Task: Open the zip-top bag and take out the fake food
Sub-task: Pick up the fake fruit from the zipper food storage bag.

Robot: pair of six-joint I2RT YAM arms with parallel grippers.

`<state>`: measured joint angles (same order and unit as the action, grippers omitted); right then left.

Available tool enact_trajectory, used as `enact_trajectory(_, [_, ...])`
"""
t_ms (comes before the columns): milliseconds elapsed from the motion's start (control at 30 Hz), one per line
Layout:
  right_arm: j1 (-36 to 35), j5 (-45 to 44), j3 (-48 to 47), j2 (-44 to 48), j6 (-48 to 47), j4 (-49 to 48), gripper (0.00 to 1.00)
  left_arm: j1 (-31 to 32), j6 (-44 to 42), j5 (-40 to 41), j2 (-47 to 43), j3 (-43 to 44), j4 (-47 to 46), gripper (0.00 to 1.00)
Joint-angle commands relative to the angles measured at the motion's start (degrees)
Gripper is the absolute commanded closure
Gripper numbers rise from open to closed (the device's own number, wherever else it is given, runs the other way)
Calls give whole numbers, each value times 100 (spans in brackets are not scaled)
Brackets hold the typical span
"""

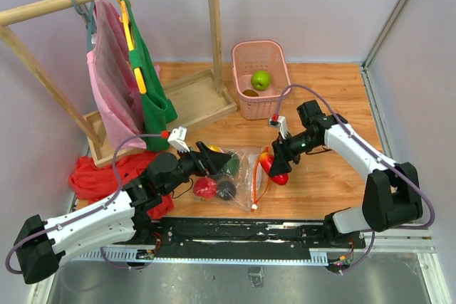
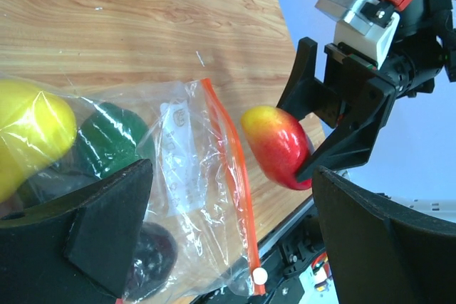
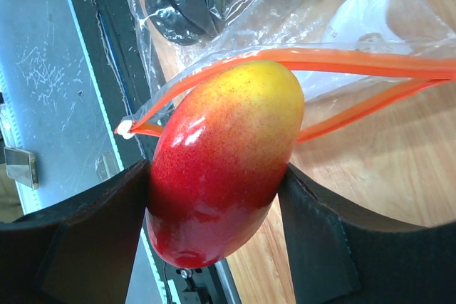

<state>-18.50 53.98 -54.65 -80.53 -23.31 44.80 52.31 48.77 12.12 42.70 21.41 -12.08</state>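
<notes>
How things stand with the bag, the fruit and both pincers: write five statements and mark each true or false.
1. The right pincer grips a red-and-yellow mango. True.
2. The zip-top bag is zipped shut. False: its orange strips are parted.
3. The pink basket holds a green apple. True.
4. The bag is empty. False: several fruit pieces lie inside.
5. The left pincer is shut on the mango. False: it is open, over the bag.
</notes>
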Motion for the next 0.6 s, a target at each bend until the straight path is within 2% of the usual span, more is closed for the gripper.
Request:
enact_trajectory(0, [272, -92, -393, -126, -831, 961, 85, 30, -14, 209, -95, -5, -23, 3])
enact_trajectory(267, [658, -450, -1013, 38, -1370, 1216, 85, 24, -136, 323, -56, 225, 355, 3])
enact_trajectory(567, [897, -594, -2569, -273, -1353, 986, 84, 24, -423, 499, -33, 556, 992, 3])
